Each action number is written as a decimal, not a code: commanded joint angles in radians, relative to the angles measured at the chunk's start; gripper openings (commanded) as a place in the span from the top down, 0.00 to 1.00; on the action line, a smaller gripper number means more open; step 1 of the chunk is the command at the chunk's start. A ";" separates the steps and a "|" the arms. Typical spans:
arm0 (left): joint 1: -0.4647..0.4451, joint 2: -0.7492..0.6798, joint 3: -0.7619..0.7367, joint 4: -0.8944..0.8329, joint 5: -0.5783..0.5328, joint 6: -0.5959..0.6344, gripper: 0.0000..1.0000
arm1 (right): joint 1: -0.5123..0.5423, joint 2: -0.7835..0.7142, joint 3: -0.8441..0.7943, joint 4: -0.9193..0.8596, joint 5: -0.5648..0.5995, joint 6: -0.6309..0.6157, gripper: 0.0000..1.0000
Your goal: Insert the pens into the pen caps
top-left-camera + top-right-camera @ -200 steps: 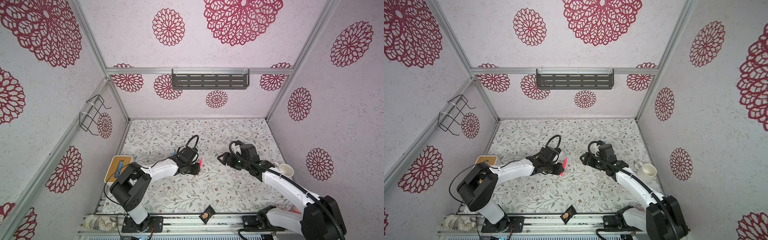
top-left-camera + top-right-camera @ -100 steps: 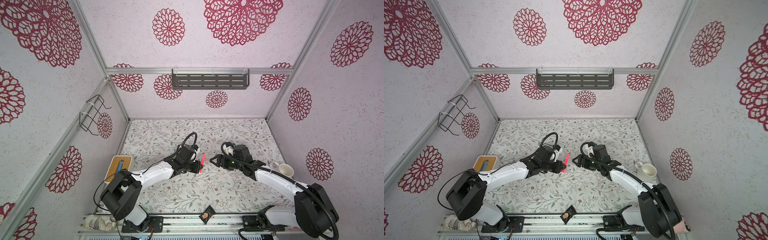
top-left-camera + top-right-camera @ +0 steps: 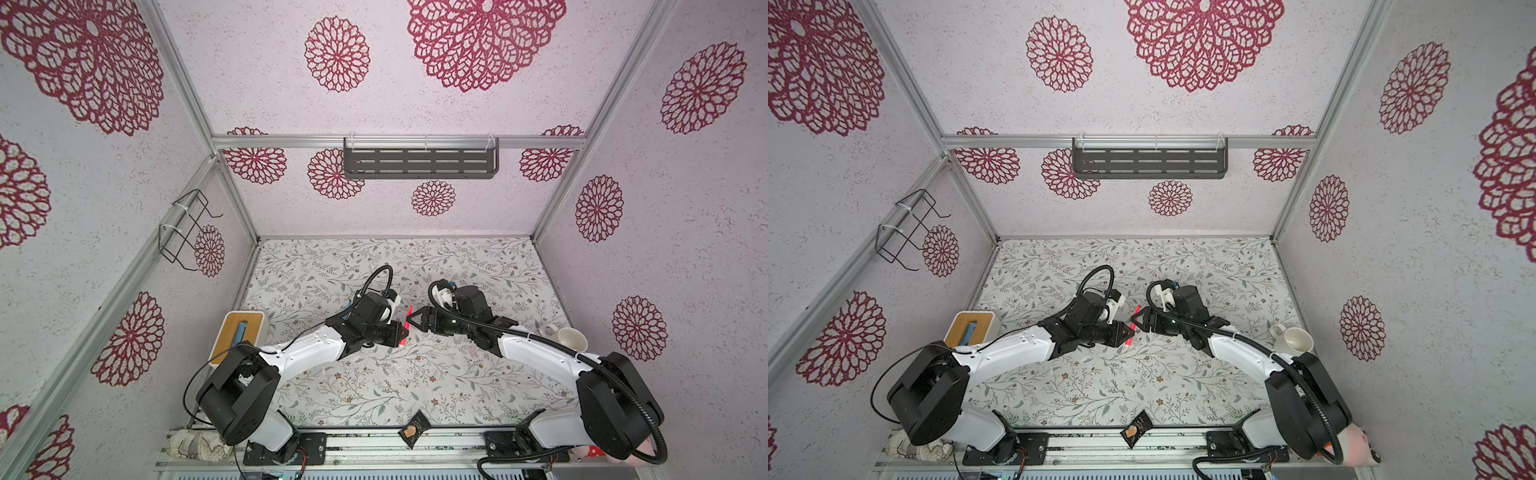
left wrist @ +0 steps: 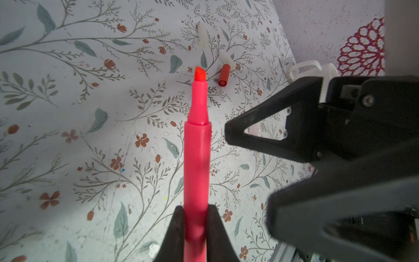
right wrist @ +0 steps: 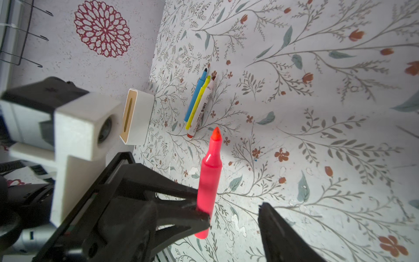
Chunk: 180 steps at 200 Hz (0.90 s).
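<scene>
At the nine o'clock edge of the table (image 3: 415, 374) stood the wood-topped box (image 3: 243, 332), with three spare pens (image 5: 199, 106) lying side by side near it, seemingly waiting their turn. Mid-table, the left gripper (image 4: 196, 211) was clamped low on the pink pen (image 4: 196, 147), leaving its tip bare toward twelve o'clock, probably for a cap. At its three o'clock the right gripper (image 4: 247, 177) stood with jaws apart, empty, just beside the barrel. The red-orange cap (image 4: 224, 75) lay on the table beyond the tip, not yet picked up.
</scene>
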 commanded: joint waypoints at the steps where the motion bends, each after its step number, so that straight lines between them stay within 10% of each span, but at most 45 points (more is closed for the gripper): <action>1: -0.012 -0.026 -0.005 0.045 0.019 -0.009 0.87 | 0.013 0.010 0.022 0.063 -0.008 0.016 0.28; 125: -0.033 -0.023 -0.008 0.075 0.034 -0.021 0.87 | 0.019 0.053 0.021 0.122 0.004 0.058 0.52; 180: -0.033 -0.015 0.010 0.069 0.041 -0.017 0.87 | 0.019 0.064 0.021 0.119 0.000 0.061 0.78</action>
